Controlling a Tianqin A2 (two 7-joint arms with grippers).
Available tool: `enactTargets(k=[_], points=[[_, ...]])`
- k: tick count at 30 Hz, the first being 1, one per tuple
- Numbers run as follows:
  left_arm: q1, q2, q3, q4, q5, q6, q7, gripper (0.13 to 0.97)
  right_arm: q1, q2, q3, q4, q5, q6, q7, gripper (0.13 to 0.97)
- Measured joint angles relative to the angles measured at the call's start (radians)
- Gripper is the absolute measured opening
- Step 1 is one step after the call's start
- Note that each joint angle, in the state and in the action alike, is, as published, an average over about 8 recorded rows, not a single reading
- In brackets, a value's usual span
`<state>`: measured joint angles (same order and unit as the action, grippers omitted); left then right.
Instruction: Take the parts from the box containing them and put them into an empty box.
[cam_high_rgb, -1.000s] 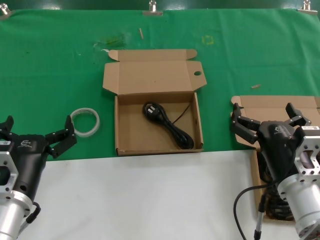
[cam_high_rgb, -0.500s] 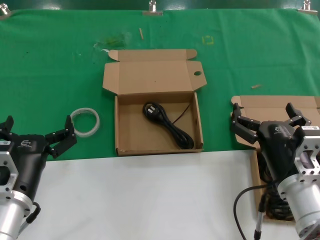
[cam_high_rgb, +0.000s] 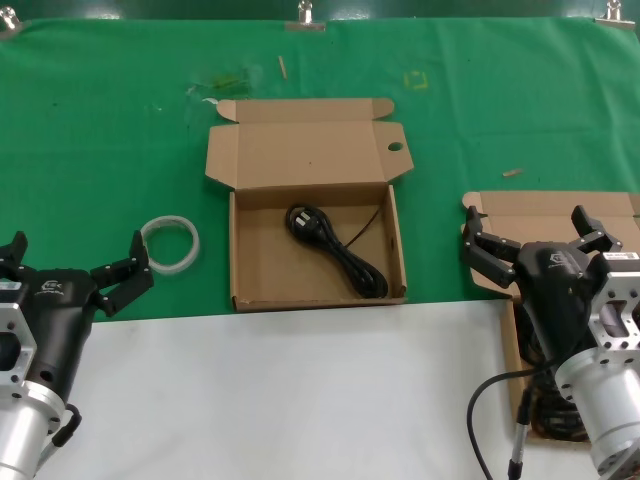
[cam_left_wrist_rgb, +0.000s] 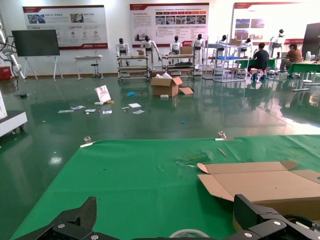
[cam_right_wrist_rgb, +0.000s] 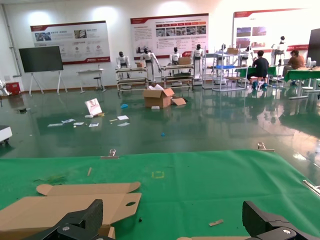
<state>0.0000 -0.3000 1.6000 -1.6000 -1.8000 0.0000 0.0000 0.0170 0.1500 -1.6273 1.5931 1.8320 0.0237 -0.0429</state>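
The box with a round hole (cam_high_rgb: 395, 147) in its lid flap (cam_right_wrist_rgb: 65, 205) lies open at the middle of the green cloth, its front wall (cam_high_rgb: 315, 300) toward me. One black power cord (cam_high_rgb: 340, 250) lies coiled inside it. At the right, the second brown box (cam_high_rgb: 540, 212) sits mostly hidden under my right arm; dark cords (cam_high_rgb: 545, 415) show in it near the bottom edge. My right gripper (cam_high_rgb: 525, 225) hovers open over that box's lid, holding nothing (cam_right_wrist_rgb: 172, 217). My left gripper (cam_high_rgb: 75, 250) waits open at the left, empty (cam_left_wrist_rgb: 167, 215).
A white tape ring (cam_high_rgb: 170, 243) lies on the cloth just beyond the left gripper, also in the left wrist view (cam_left_wrist_rgb: 190, 233). A white table surface (cam_high_rgb: 300, 400) runs along the front. Small scraps (cam_high_rgb: 512, 172) dot the green cloth (cam_high_rgb: 100, 150).
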Motion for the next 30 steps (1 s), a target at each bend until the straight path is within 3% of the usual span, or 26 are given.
enactTargets(k=[30], points=[[0.000, 0.000, 0.000, 0.000, 0.000, 0.000, 0.000, 0.966, 0.000, 0.000, 0.000, 0.000, 0.000, 0.000, 0.000, 0.966]])
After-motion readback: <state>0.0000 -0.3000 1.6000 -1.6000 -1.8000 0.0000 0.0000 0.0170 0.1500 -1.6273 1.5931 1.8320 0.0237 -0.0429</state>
